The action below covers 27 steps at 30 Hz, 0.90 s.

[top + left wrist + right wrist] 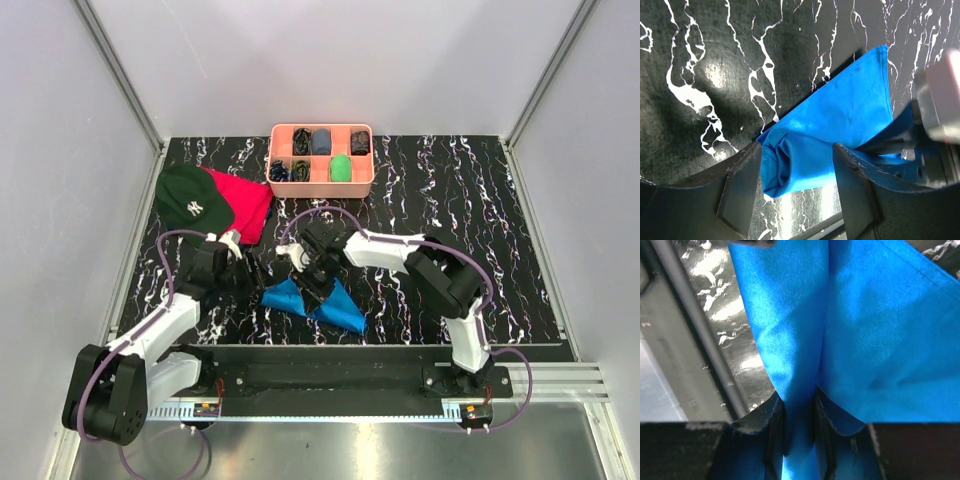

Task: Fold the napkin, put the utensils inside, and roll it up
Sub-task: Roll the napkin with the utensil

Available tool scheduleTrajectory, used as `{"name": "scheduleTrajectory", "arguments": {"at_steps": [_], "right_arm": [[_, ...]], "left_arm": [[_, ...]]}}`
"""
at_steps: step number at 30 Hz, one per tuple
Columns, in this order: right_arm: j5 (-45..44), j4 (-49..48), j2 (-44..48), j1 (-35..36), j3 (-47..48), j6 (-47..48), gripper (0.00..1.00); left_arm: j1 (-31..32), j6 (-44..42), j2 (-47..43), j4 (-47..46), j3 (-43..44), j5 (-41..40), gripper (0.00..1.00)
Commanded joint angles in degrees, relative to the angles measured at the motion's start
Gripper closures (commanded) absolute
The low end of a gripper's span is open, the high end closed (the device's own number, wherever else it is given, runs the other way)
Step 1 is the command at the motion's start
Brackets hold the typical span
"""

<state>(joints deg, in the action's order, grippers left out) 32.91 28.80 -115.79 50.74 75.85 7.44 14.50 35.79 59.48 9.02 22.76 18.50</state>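
Observation:
The bright blue napkin (318, 303) lies bunched and partly folded on the black marbled table, near the front edge. My right gripper (316, 272) is shut on a raised fold of the napkin (880, 330), and its fingers (774, 426) pinch the cloth between them. My left gripper (247, 277) is open at the napkin's left end. In the left wrist view its fingers (740, 192) straddle the rolled end of the napkin (840, 117) without clamping it. The utensils are out of view or hidden.
A pink compartment tray (322, 190) with small items stands at the back. A red cloth (248, 203) and a dark green cap (190, 198) lie at the back left. The black rail (350, 352) runs along the front edge. The right arm (940, 95) shows at the left wrist view's right side.

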Motion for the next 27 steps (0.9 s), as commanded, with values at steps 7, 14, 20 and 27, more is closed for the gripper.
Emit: {"name": "scheduleTrajectory", "arguments": {"at_steps": [7,14,20,27], "right_arm": [[14.3,10.2,-8.3,-3.4,2.7,-1.8,0.68],[15.6,10.4,-10.7,-4.7,3.8,-2.5,0.68],[16.1,10.4,-12.4,-5.7,5.0,-3.1,0.68],[16.0,10.3,-13.4,-6.6,5.9,-3.6,0.68]], "left_arm": [[1.8,-0.4,-2.5,-8.1,-3.2,4.2,0.39],[2.4,0.5,0.2,-11.3,-4.8,7.3,0.48],[3.0,1.2,0.2,-13.1,-5.9,8.7,0.48],[3.6,1.6,3.6,-13.8,-6.3,9.7,0.69]]}}
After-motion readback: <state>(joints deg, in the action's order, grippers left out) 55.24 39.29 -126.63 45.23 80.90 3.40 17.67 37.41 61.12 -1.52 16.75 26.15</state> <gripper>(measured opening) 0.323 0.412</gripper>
